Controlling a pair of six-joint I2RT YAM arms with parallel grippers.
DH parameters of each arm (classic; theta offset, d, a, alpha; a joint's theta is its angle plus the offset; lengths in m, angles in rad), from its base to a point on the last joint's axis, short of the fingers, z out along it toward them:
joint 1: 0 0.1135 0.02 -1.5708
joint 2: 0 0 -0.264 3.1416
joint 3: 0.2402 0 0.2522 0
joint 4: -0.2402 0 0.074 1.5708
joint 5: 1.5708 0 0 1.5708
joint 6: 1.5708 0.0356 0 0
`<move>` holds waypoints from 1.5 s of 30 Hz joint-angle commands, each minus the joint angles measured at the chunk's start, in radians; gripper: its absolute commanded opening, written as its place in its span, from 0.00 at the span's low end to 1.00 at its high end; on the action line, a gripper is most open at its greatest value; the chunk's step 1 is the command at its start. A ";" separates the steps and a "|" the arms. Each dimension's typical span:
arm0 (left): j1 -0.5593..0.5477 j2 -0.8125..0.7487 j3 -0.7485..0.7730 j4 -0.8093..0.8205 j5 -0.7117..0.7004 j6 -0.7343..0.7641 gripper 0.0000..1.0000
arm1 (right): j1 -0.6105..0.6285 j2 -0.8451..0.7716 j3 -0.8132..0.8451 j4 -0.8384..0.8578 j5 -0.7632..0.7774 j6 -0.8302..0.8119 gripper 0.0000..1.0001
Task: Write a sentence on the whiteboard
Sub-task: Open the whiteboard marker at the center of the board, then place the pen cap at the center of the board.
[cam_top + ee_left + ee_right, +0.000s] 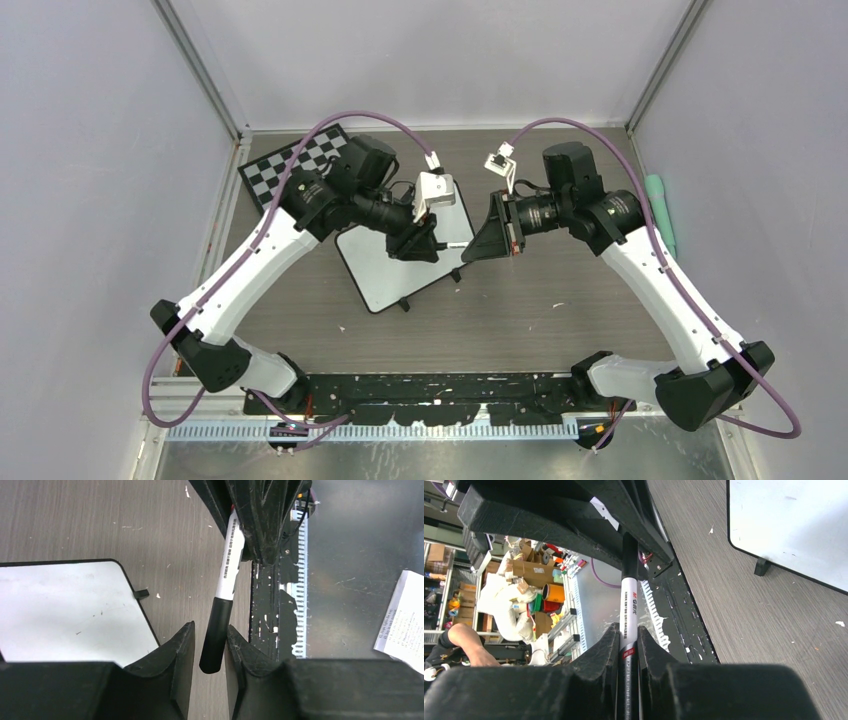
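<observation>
Whiteboard [385, 272] is lying flat on the table, skewed, and no writing is showing on the parts of it in view, so the sentence is judged not yet begun. Just inside the board's right edge the marker [227, 570] is hanging in the air above the board. Its long axis is running across from one arm to the other, with the cap [215, 637] end nearer the board's middle and the white barrel pointing away from it.

Left gripper [210, 630] is straddling the cap with its jaws narrowly parted. One finger seems to be touching the cap while a sliver of table is showing on the other side, so the hold is looking loose rather than clamped. Right gripper [628, 632], nearer the board's right edge, is pinching the barrel tightly between both fingers, and the marker is carried there.

The cap is sitting on the marker (the tip is hidden under it). The coming move is likely turning on that shared axis: any pull to bare the tip has to run straight along the marker. The board is lying to the left of the right gripper, on the side where the capped end is pointing. The left gripper is the nearer of the two to the board's middle, but the right is the one placed to write.
</observation>
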 commanded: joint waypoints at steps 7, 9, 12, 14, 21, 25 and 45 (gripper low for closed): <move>0.046 -0.037 0.065 0.039 -0.025 -0.006 0.00 | -0.025 -0.051 -0.004 0.009 0.005 -0.013 0.00; 0.047 -0.044 0.053 0.024 -0.026 0.010 0.00 | -0.073 -0.053 -0.001 0.009 -0.014 -0.007 0.00; 0.060 -0.067 0.016 0.001 -0.040 0.042 0.00 | -0.176 -0.058 0.006 0.008 -0.065 -0.004 0.00; 0.078 -0.082 -0.013 -0.013 -0.047 0.056 0.00 | -0.249 -0.062 0.010 0.006 -0.109 -0.003 0.00; 0.185 -0.109 -0.065 -0.053 -0.031 0.104 0.00 | -0.392 -0.043 0.031 -0.180 -0.147 -0.186 0.00; 0.349 -0.131 -0.093 -0.024 0.021 0.056 0.00 | -0.401 -0.005 0.033 -0.278 0.025 -0.286 0.00; 0.945 -0.137 -0.615 -0.014 -0.302 0.456 0.00 | -0.403 -0.057 -0.043 -0.130 0.618 -0.183 0.00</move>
